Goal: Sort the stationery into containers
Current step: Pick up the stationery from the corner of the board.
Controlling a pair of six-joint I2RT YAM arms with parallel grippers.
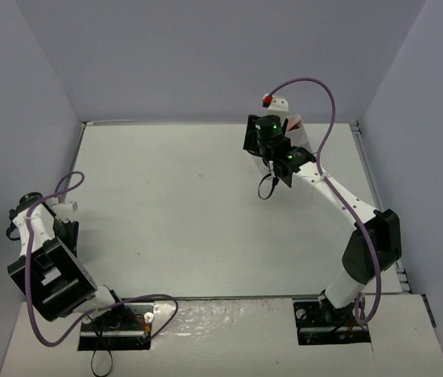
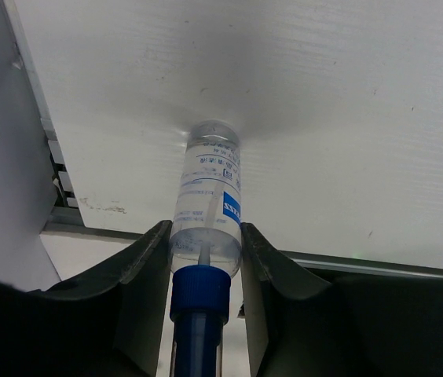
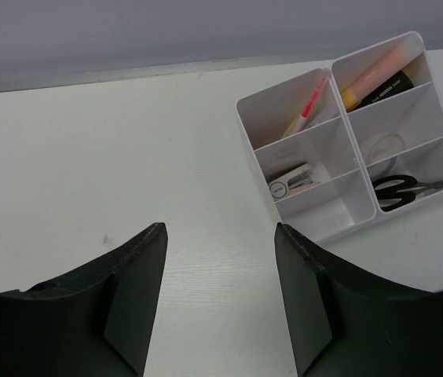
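Bottle on the left: who has it, and where?
The left gripper (image 2: 204,232) has its jaws pressed against both sides of the small clear spray bottle (image 2: 210,188), just under the blue cap (image 2: 199,290). It is by the table's left edge, base down towards the top; whether it touches I cannot tell.

How will it handle?
I'd judge it light and stiff, but smooth and round, with some liquid inside, so it may swivel. That shoulder below the cap looks the best hold.

And to the right?
The right gripper (image 3: 220,229) hangs with its jaws apart and nothing between them, near the white organiser (image 3: 324,206) at the far right of the table. The box holds a pink pen (image 3: 308,106), highlighters (image 3: 378,75), a tape ring (image 3: 382,145) and scissors (image 3: 398,188). One near compartment is bare.

Surface and room?
It is a flat white table (image 1: 174,204), faintly scuffed, with plain grey-lilac walls (image 1: 206,55) on three sides.
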